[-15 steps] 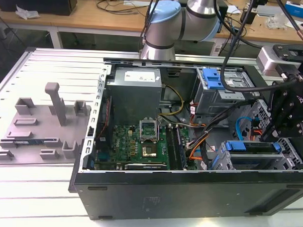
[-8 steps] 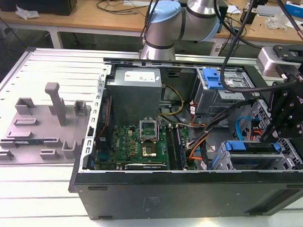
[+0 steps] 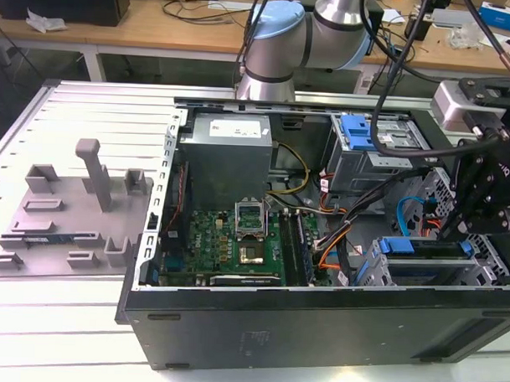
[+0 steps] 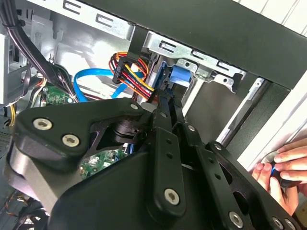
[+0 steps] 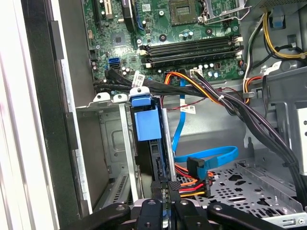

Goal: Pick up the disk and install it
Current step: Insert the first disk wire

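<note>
Although the big grey metal box (image 3: 227,152) wears a white sticker, its print is too small for you to read. Your disk (image 5: 146,123) stands on edge in the drive cage (image 5: 112,143) at a corner of the case, its blue frame showing, directly ahead of the gripper (image 5: 164,189). You have its fingers (image 5: 151,211) drawn together on the disk's near edge, clamping it. In the second wrist view a person's hand (image 4: 283,167) rests beside the case's outer edge, apart from the gripper.
</note>
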Robot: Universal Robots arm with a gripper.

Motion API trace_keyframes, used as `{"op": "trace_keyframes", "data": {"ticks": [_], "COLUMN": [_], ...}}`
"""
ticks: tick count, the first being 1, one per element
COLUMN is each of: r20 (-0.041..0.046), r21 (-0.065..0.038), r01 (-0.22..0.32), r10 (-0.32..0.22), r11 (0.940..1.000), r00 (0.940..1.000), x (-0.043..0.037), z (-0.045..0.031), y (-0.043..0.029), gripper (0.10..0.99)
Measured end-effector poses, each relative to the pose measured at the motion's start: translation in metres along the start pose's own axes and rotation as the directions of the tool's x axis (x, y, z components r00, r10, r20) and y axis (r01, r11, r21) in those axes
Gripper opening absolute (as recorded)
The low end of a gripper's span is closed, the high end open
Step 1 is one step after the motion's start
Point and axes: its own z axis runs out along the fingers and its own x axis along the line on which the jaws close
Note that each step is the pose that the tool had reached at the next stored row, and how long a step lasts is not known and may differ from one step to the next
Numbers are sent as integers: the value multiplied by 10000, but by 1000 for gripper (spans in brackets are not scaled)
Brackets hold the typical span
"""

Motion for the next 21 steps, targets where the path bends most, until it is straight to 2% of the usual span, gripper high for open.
{"op": "trace_keyframes", "data": {"ticks": [5,11,21], "r20": [-3,-88,-92], "r21": [0,13,14], "r01": [-1,11,15], "r10": [1,-11,-15], "r11": [10000,10000,10000], "r00": [10000,10000,10000], "x": [-10,-39,-22], "z": [4,0,18], "y": [2,6,4], "gripper": [165,165,165]}}
